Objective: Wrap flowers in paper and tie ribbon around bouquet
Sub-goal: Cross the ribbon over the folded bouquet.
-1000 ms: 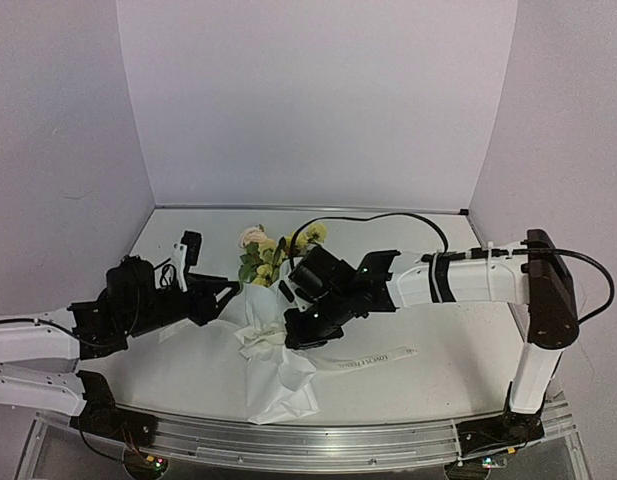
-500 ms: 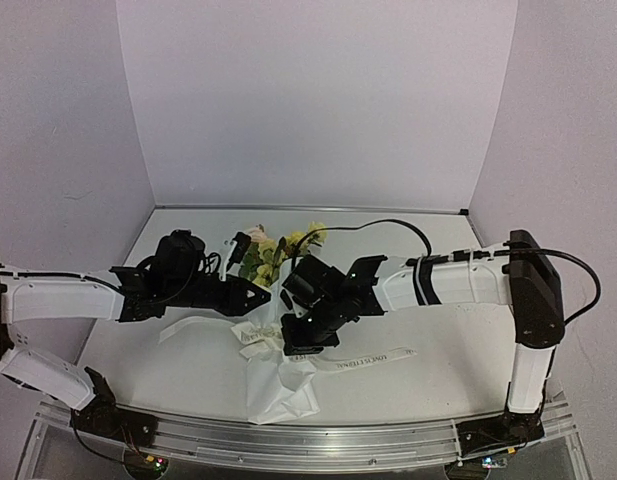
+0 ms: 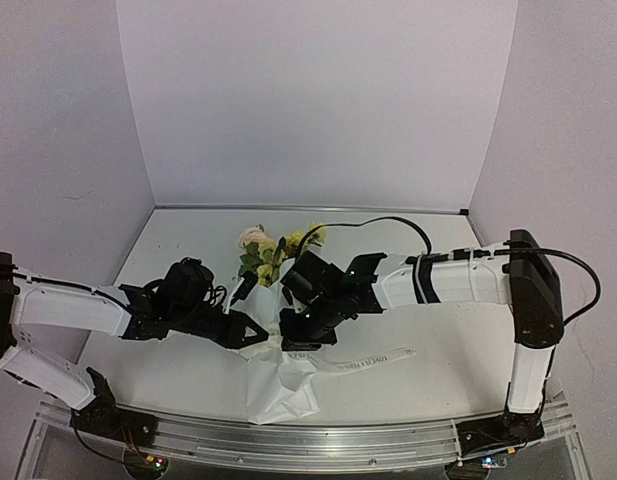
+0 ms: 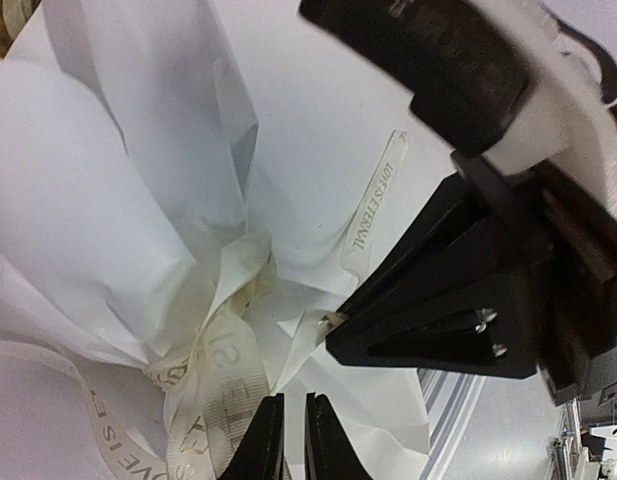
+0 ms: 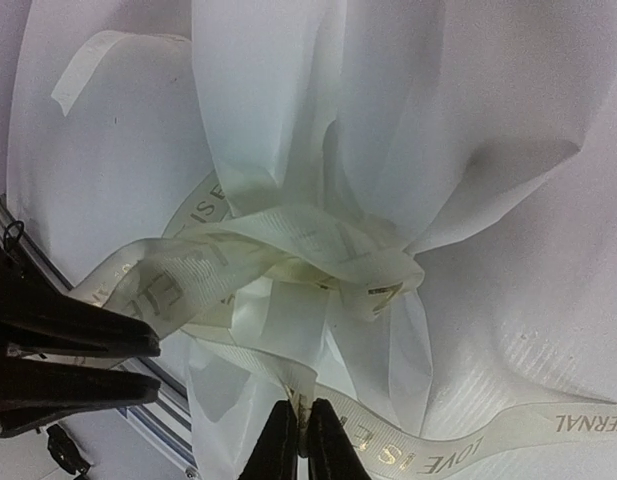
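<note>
Filling the lower half of the top view: the table point(image 3: 448, 375), with the left arm point(image 3: 68, 305) reaching in from the left edge and the right arm point(image 3: 448, 280) from the right, both converging on frame centre. Lying there, head toward the upper part of the frame and tail toward the bottom edge: the bouquet point(image 3: 278, 385).

Already rolled around the stems into a cone: the paper point(image 4: 108, 180), creased and gathered at a waist. Poking out of the cone's upper end, just above centre: the flowers point(image 3: 260, 252), yellow with 1 pale rose.

Around the waist: the ribbon point(image 5: 288, 235), printed LOVE IS ETERNAL, looped and bunched into a loose crossing, with 1 tail trailing right across the table.

At bottom centre of the right wrist view: the right gripper point(image 5: 300, 435), fingers pressed together and pinching a fold of ribbon just below the crossing.

At bottom centre of the left wrist view: the left gripper point(image 4: 285, 445), fingers almost together with only a thin slit, right beside a ribbon loop. Impossible to tell whether clamped on anything.

By the look of it, wrapping done and tying about halfway: ribbon on and crossed, not yet pulled tight, no finished knot or bow in sight.
</note>
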Tool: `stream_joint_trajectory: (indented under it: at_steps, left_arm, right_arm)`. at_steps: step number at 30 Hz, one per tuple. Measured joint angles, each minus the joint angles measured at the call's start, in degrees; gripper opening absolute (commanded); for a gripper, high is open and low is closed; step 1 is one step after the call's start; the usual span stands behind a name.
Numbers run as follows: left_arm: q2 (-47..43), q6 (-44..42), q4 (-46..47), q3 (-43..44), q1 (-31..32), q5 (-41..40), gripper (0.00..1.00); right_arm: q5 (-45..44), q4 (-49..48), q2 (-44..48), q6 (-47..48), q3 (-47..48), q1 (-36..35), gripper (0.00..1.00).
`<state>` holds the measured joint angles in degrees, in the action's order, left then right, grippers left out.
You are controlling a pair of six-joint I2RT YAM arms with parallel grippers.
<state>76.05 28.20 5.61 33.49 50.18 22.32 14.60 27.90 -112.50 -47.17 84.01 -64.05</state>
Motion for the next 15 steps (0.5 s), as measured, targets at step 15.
stream_joint_trajectory:
  at_steps: [15]
  left_arm:
    - [0.0,0.8,-0.1,-2.6,0.2,-3.0,0.00]
  right_arm:
    - [-2.1,-0.1,0.0,-0.6,-0.1,-0.7,0.32]
